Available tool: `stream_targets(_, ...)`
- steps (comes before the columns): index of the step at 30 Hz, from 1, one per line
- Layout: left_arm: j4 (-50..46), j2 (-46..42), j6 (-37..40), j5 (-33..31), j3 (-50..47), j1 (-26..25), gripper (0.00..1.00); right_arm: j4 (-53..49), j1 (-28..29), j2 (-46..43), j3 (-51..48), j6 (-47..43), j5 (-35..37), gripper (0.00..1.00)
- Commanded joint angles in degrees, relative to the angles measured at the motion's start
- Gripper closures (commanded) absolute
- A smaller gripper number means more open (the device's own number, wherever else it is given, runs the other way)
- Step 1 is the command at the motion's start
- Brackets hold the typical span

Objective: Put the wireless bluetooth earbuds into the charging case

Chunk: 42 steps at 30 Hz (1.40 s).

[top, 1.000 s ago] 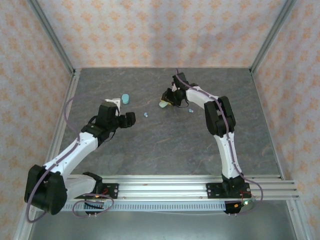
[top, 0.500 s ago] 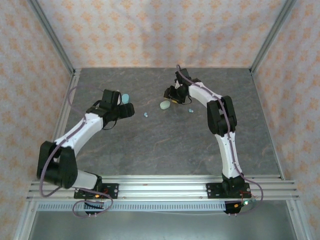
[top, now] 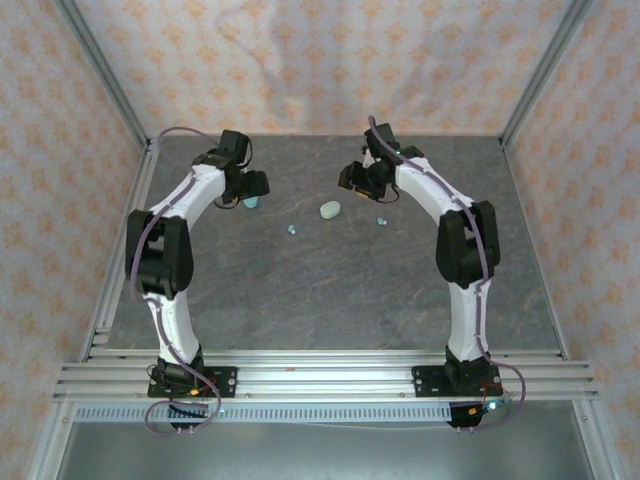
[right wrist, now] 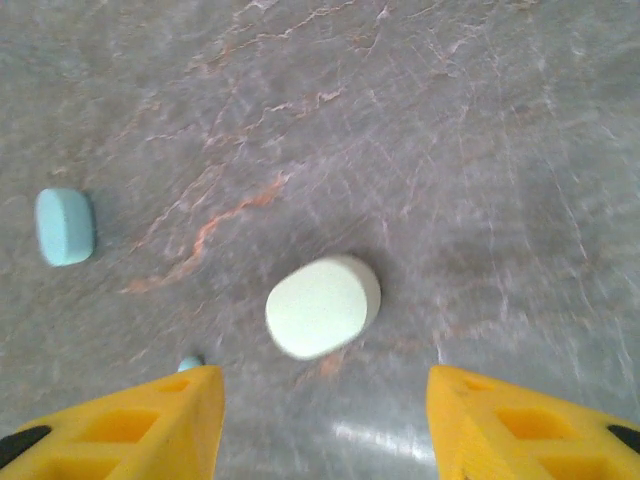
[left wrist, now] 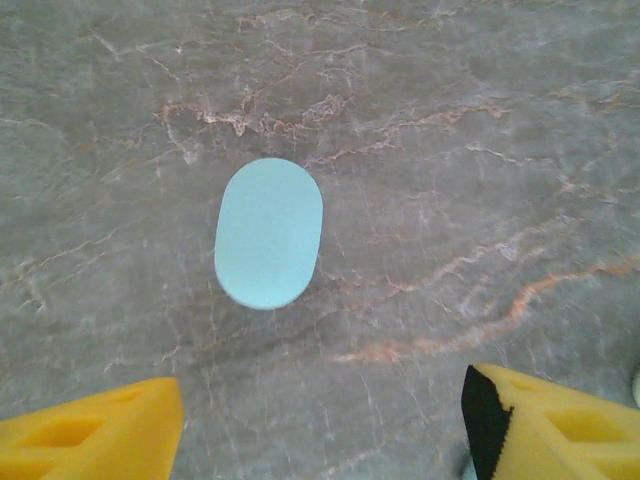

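Pale blue charging case (left wrist: 268, 233), long axis away from spread left gripper (left wrist: 325, 425), mint case (right wrist: 322, 306) slanted before spread right gripper (right wrist: 325, 420), blue earbud (right wrist: 190, 362) beside, grey veined table (top: 330, 300), patterned walls (top: 300, 60).

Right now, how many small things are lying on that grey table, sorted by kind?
Oval cases: 2, a pale blue case and a mint case
Pale blue earbuds: 2
Total: 4

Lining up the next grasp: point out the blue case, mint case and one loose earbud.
blue case (left wrist: 268, 233), left wrist view, middle of top face.
mint case (right wrist: 322, 306), right wrist view, middle of top face.
loose earbud (top: 291, 229), top external view, its middle.
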Motion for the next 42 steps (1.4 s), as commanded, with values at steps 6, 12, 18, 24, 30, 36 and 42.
stream_targets(6, -12.88, 13.13, 3.63, -4.08, 15.35, 1.09, 0.32, 1.9, -0.06, -12.63, -11.23, 0.63, 2.57, 0.44)
stream_targets(12, -15.06, 18.65, 2.55, -3.19, 20.79, 1.97, 0.35, 0.87, -0.13, -15.96, -12.46, -0.3, 3.89, 0.44)
stream_targets(18, -16.61, 22.85, 2.37, -1.93, 24.49, 2.62, 0.41, 0.2, -0.1, -17.08, -12.29, -0.68, 4.18, 0.43)
stream_targets(24, -16.02, 23.9, 3.18, -0.12, 23.74, 2.89, 0.54, -0.06, -0.06, -17.58, -12.86, -0.08, 3.72, 0.43)
stream_targets(30, -14.83, 19.96, 7.59, 1.81, 18.49, 2.78, 0.71, 1.67, -0.11, -19.21, -14.84, 2.49, 1.85, 0.43)
stream_targets(36, -10.07, 9.85, 12.74, 6.0, 7.32, 2.61, 0.76, 4.5, -0.16, -21.18, -17.33, 6.94, -3.81, 0.43)
stream_targets(42, -1.94, -5.73, 19.39, 16.6, -8.2, 0.14, 0.88, 6.71, -0.22, -24.89, -20.01, 10.91, -10.06, 0.43)
